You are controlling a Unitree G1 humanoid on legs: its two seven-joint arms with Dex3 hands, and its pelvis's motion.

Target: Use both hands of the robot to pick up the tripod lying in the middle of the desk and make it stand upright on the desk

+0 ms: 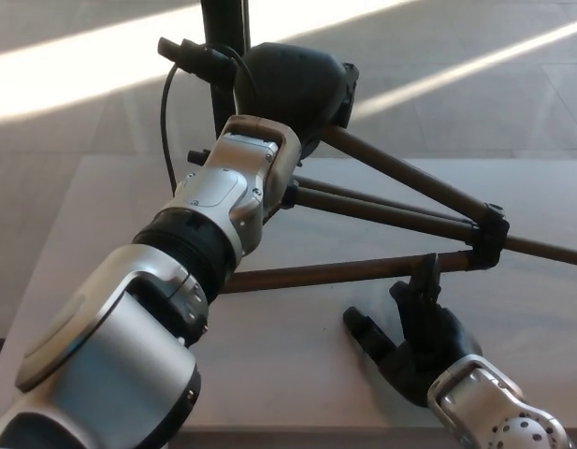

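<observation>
While left hand (293,84) grips tripod (400,210), right hand (421,339) fingers (425,281) touching leg

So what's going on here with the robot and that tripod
The robot is working to stand a tripod up on the desk. Its left hand is closed around the foot end of a tripod leg, which is raised off the desk, while the legs splay out toward the left. The right hand is open, fingers apart, just beneath the nearest leg and holding nothing. The tripod is tilted, not yet upright.
</observation>
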